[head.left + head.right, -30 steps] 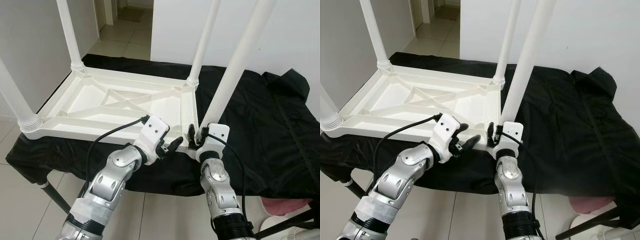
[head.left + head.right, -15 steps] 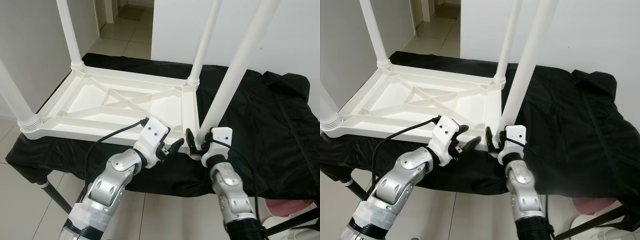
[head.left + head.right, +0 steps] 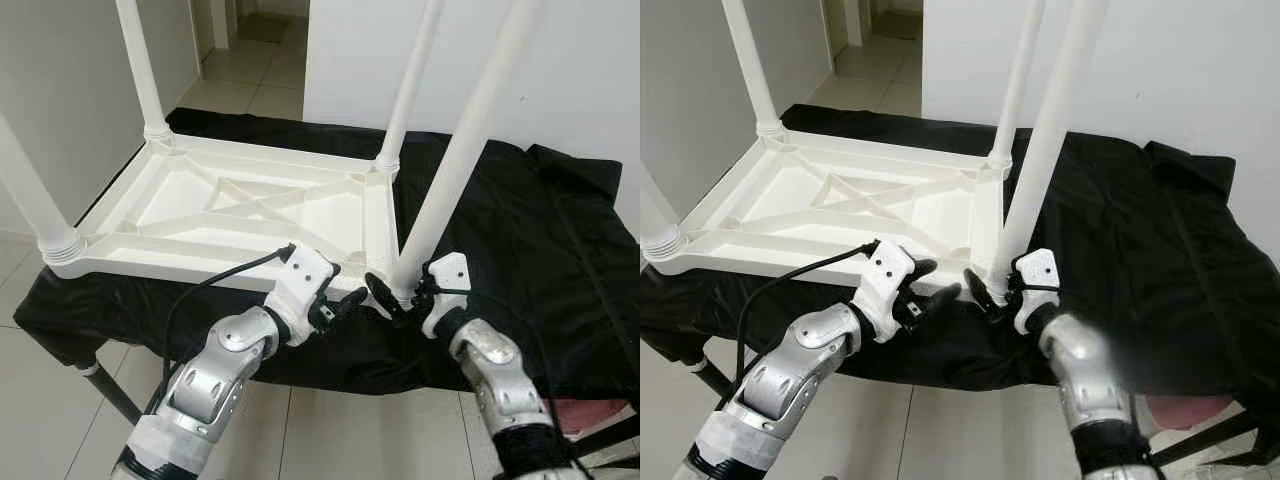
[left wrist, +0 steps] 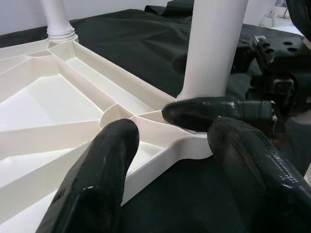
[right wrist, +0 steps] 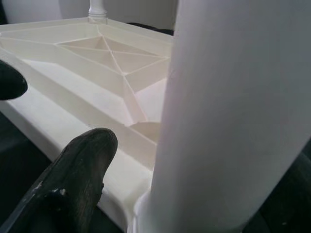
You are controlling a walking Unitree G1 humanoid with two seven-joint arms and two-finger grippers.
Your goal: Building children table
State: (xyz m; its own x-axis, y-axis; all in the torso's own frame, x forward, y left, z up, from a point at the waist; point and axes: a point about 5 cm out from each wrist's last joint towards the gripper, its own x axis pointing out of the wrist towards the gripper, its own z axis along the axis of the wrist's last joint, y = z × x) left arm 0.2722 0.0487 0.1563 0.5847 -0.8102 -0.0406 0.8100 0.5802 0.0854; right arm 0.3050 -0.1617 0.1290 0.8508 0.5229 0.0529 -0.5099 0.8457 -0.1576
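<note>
The white children's table point(image 3: 200, 262) lies upside down on a black cloth point(image 3: 530, 230), its legs pointing up. My right gripper point(image 3: 398, 292) is open at the base of the near right leg point(image 3: 455, 170). One finger point(image 5: 77, 179) stands a little off the leg, and the other is hidden behind it. My left gripper point(image 3: 340, 302) is open just left of that corner. Its fingertips point(image 4: 102, 165) straddle the table's front rim point(image 4: 165, 155) without touching the leg.
Three more white legs stand at the far left point(image 3: 140, 70), far right point(image 3: 405, 90) and near left point(image 3: 30, 200) corners. The cloth-covered stand ends just in front of my arms, above tiled floor point(image 3: 60, 430). A pink object point(image 3: 590, 412) lies low on the right.
My right arm has swung out to the right, and its gripper has turned around the leg's base. The left gripper has stayed by the corner.
</note>
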